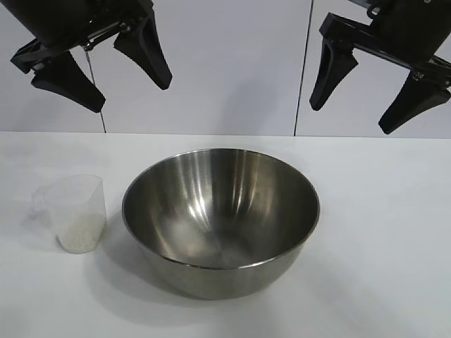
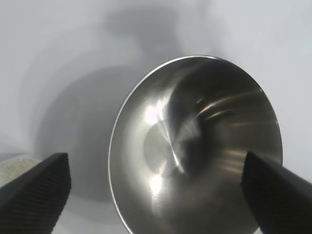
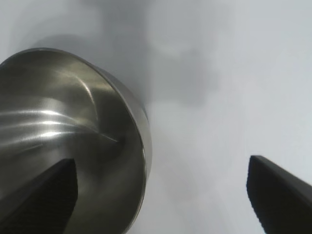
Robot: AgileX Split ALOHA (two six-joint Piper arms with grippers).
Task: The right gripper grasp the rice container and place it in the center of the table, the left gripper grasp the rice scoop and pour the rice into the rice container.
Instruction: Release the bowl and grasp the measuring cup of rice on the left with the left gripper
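Note:
The rice container [image 1: 220, 218], a big shiny steel bowl, stands empty in the middle of the white table [image 1: 380, 232]. The rice scoop [image 1: 74, 211], a small frosted plastic cup, stands upright just left of it with rice [image 1: 81, 234] in its bottom. My left gripper [image 1: 130, 91] hangs open and empty high at the back left. My right gripper [image 1: 349, 116] hangs open and empty high at the back right. The left wrist view looks down into the bowl [image 2: 195, 146], with rice [image 2: 17, 168] at its edge. The right wrist view shows the bowl's rim [image 3: 141, 136].
A pale wall with two dark vertical seams [image 1: 304, 67] stands behind the table. White tabletop stretches to the right of the bowl and in front of it.

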